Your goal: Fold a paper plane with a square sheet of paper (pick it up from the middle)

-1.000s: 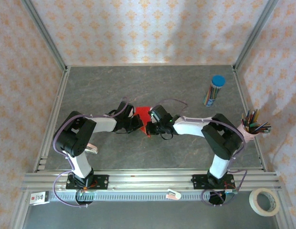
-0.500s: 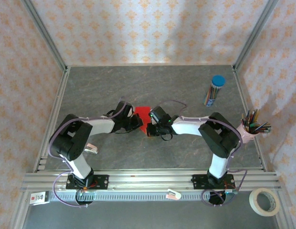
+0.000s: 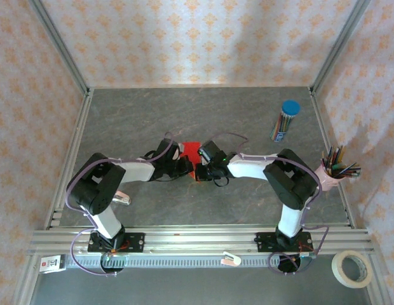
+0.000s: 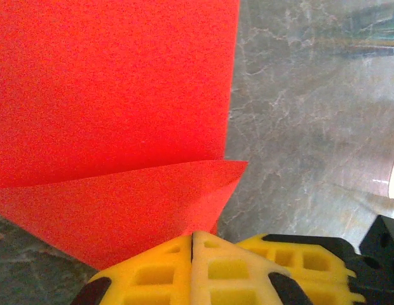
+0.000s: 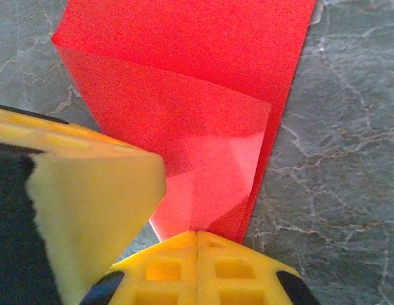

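Left gripper (image 4: pixel 192 240) and right gripper (image 5: pixel 197 237) are both pinching the half-folded square sheet of paper (image 3: pixel 191 150), well left of the tube of coloured pencils (image 3: pixel 285 121).

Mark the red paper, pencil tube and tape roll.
red paper (image 3: pixel 190 150): top view, exposed far patch.
pencil tube (image 3: pixel 283 122): top view, mid body.
tape roll (image 3: pixel 339 265): top view, left of the ring.

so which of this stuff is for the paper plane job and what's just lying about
For the job: red paper, left gripper, right gripper, both pinching it.
Lying about: pencil tube, pencil cup, tape roll.
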`<state>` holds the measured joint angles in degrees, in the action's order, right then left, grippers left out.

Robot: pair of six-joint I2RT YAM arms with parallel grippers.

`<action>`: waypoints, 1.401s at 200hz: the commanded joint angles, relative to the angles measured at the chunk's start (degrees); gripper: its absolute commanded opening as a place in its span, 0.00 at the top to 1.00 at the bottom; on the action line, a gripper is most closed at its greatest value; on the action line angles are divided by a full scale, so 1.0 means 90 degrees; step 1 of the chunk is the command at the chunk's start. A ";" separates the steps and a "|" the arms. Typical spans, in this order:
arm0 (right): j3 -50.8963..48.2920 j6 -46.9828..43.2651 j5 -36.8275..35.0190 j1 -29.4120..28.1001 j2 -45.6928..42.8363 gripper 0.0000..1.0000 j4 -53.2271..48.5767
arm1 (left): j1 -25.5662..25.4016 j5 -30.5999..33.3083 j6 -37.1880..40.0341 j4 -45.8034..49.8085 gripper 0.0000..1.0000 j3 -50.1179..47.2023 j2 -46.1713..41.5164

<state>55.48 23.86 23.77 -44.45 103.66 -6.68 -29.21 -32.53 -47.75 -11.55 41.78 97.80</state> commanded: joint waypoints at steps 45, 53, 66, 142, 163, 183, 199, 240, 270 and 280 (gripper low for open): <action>-0.0294 -0.0032 -0.0801 0.0038 0.0414 1.00 -0.1116 | 0.0100 0.0389 0.0281 0.0168 1.00 -0.0013 0.0368; -0.0301 -0.0032 -0.0838 0.0036 0.0409 1.00 -0.1154 | 0.0127 0.0426 0.0312 0.0204 1.00 -0.0013 0.0403; -0.0313 -0.0041 -0.0909 0.0041 0.0425 1.00 -0.1226 | 0.0181 0.0470 0.0368 0.0229 1.00 -0.0012 0.0440; -0.0442 -0.0210 -0.1302 0.0095 0.0533 1.00 -0.1648 | 0.1003 0.0278 0.0756 0.0252 0.98 0.0068 0.0490; -0.0479 -0.0243 -0.1332 0.0124 0.0507 1.00 -0.1686 | 0.1328 0.0226 0.0894 0.0271 0.97 0.0121 0.0613; -0.0501 -0.0246 -0.1323 0.0145 0.0467 1.00 -0.1671 | 0.1596 0.0274 0.1017 0.0396 0.97 0.0216 0.0695; -0.0498 -0.0257 -0.1312 0.0149 0.0451 1.00 -0.1672 | 0.1749 0.0313 0.1103 0.0513 0.98 0.0312 0.0711; -0.0431 -0.0516 -0.1221 0.0173 0.0342 1.00 -0.1621 | 0.1976 0.0431 0.1241 0.0800 0.97 0.0646 0.0604; -0.0247 -0.0920 -0.0898 0.0192 0.0107 0.98 -0.1407 | 0.1976 0.0330 0.1218 0.0945 0.96 0.0927 0.0353; -0.0127 -0.0979 -0.0680 0.0192 -0.0086 0.97 -0.1171 | 0.1976 0.0279 0.1144 0.0902 0.95 0.0927 0.0202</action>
<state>55.51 18.70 20.40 -43.92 103.09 -7.99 -11.70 -32.29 -38.20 -5.56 48.34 102.13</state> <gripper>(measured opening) 0.039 0.046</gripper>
